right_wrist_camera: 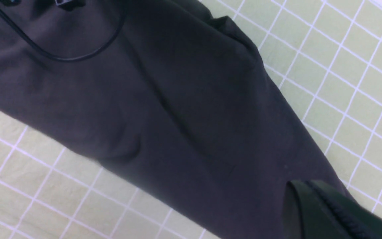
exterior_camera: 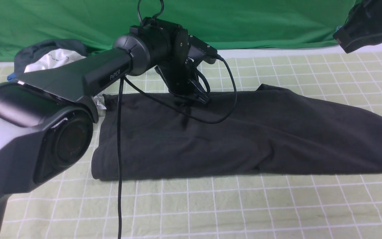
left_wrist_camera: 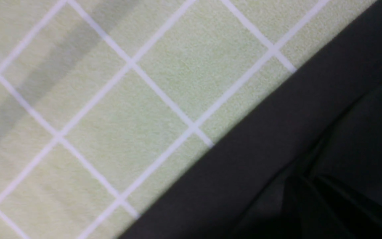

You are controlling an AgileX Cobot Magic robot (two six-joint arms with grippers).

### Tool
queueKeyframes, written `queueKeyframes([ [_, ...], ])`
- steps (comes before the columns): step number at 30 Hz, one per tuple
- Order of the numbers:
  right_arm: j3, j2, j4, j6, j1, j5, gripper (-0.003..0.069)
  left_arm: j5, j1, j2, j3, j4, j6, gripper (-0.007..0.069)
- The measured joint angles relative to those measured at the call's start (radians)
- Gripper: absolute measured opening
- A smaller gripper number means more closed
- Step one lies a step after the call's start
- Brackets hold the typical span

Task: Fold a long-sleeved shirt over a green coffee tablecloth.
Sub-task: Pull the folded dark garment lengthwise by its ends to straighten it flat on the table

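A robot lab: green backdrop (exterior_camera: 260, 20) behind gridded tablecloth (exterior_camera: 244, 205).

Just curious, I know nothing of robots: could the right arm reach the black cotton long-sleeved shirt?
Probably yes: the right gripper hangs above the black cotton long-sleeved shirt with nothing between them; the left gripper is busy farther along, at its far edge.
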Motion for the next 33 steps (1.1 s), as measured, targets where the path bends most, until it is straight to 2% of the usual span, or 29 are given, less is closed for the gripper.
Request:
queueKeyframes([
  [10, 0.001, 0.0, 0.0, -0.001, 0.0, -0.034, -0.0003, -0.074, -0.001, -0.031, 0.0, 0.106, 0.0, 0.0011],
  [20, 0.001, 0.0, 0.0, -0.001, 0.0, -0.033, -0.0002, -0.041, -0.001, -0.034, 0.0, 0.092, 0.0, 0.0013],
  [25, 0.001, 0.0, 0.0, -0.001, 0.0, -0.032, -0.0002, 0.042, 0.005, -0.089, -0.006, 0.113, -0.068, 0.0013],
  [30, 0.001, 0.0, 0.0, -0.001, 0.0, -0.01, -0.0002, 0.201, 0.066, -0.164, -0.017, 0.103, -0.124, 0.0013],
  [31, 0.001, 0.0, -0.012, -0.002, 0.0, 0.006, -0.0002, 0.274, 0.108, -0.188, -0.018, 0.064, -0.139, 0.0013],
  [33, 0.001, 0.0, -0.041, 0.0, 0.0, 0.014, -0.0002, 0.308, 0.159, -0.213, -0.008, -0.008, -0.142, 0.0013],
])
